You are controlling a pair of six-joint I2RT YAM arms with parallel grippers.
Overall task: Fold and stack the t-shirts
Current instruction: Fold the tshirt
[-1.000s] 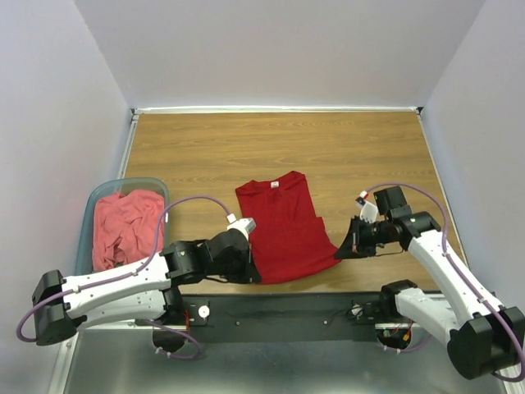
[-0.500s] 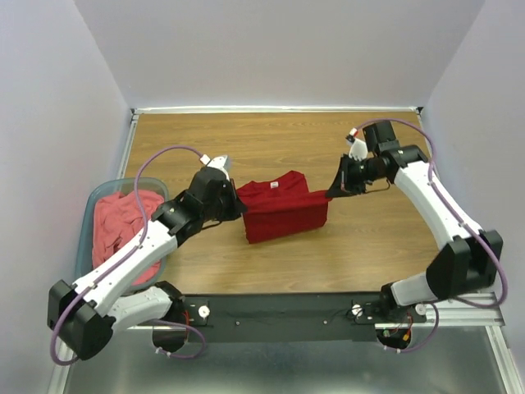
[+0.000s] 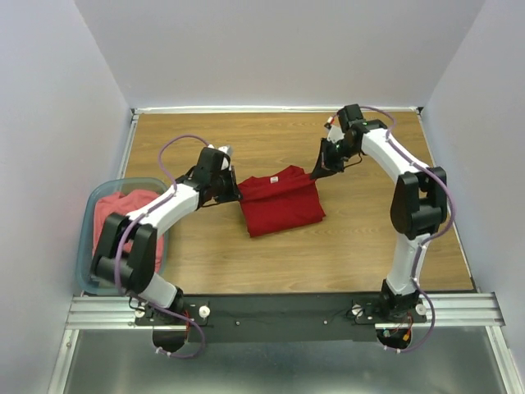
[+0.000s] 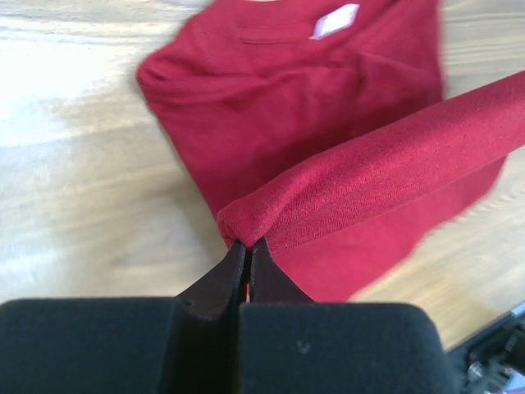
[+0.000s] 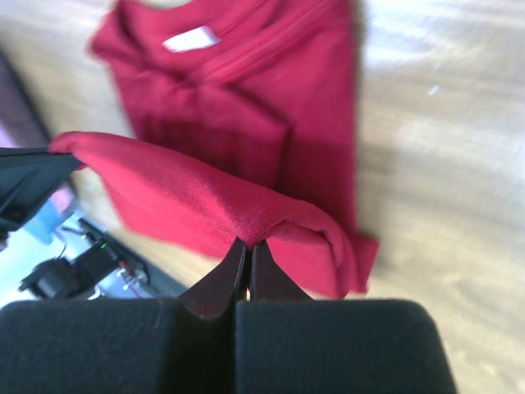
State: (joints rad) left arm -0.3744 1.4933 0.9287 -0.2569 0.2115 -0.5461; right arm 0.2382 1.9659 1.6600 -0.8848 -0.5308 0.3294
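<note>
The left fingers (image 4: 223, 283) and right fingers (image 5: 220, 283) were clenched on the raised hem of the crimson t-shirt (image 3: 279, 205) at the middle of the tabletop (image 3: 369, 238), so an uneven release could leave a crooked fold.

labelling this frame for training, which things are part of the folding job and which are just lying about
Part of the job: red t-shirt, pinched by left gripper and right gripper; pink t-shirt.
Just there: blue-grey tub holding the pink one; wooden table.
</note>
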